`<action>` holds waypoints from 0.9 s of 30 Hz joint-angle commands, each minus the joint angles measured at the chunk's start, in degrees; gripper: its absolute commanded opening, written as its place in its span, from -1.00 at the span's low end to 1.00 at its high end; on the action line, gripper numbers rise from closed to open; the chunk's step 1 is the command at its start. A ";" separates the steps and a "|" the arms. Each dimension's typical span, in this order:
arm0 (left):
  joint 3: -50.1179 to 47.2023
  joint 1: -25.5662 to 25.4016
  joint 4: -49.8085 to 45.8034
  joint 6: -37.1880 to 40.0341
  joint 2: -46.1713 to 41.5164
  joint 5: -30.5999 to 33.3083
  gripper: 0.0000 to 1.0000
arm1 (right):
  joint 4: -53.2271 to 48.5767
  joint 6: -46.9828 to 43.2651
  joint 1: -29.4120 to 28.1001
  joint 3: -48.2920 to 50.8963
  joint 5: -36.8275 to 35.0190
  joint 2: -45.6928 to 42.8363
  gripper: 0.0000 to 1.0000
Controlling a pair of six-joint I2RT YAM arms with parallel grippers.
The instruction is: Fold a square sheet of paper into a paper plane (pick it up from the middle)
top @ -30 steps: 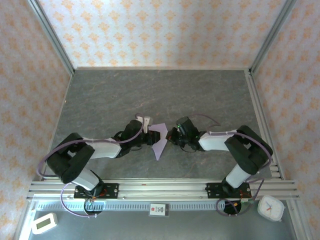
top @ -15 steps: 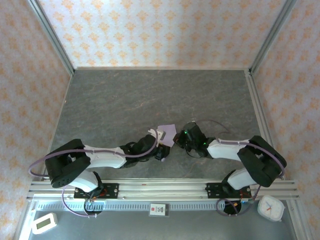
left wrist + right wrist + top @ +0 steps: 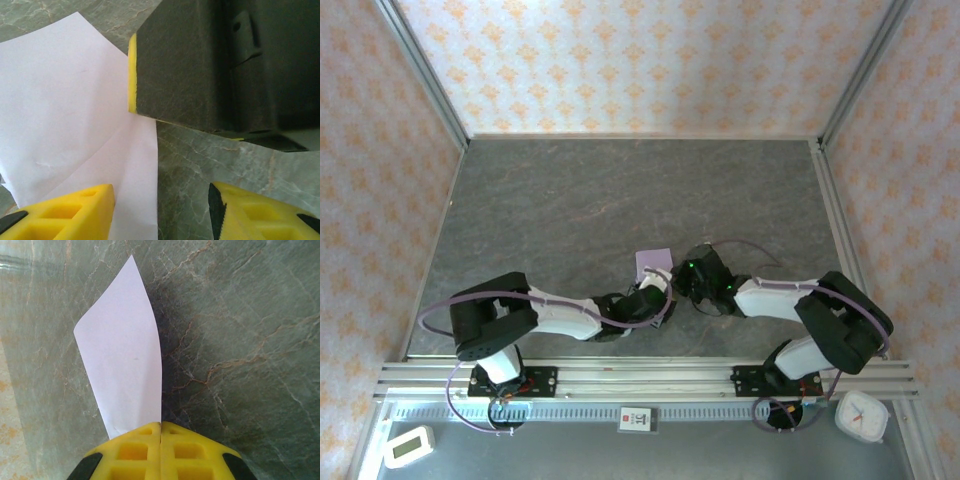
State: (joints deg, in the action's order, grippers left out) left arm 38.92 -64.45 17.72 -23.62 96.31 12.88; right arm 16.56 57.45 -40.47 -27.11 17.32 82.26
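Right claw [image 3: 160, 430] was clenched on the paper [image 3: 127, 365], left claw [image 3: 160, 210] gaped open — one tug and that thin edge grip could've slipped or torn.

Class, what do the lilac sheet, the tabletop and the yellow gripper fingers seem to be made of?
Lilac sheet: thin matte paper, curling and creased.
Tabletop: grey-green, veined like marble, perhaps printed laminate.
Yellow fingers: matte, likely moulded plastic with open cells.
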 commanded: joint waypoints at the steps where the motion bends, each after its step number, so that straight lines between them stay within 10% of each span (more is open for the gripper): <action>1: 2.01 -0.42 -3.56 1.47 1.83 6.30 0.11 | 0.79 0.29 -0.26 -0.48 -1.46 -1.03 -1.00; 14: 1.45 -0.42 -1.13 2.34 1.90 6.03 -0.97 | 1.75 1.00 -0.23 0.65 -0.89 -2.59 -1.00; 20: -2.00 0.88 2.13 1.28 -1.32 3.95 -1.00 | -2.14 0.04 -0.25 -0.45 -2.77 -7.20 -0.31; 27: -10.76 8.43 13.38 -5.57 -7.05 -12.51 -1.00 | -10.50 -4.44 1.96 -2.24 -9.16 -13.80 -0.24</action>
State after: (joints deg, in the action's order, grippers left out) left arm 30.61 -58.06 24.56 -25.45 91.13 8.36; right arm 10.76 55.64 -39.79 -27.94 12.64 70.32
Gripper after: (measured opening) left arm 0.062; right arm 0.378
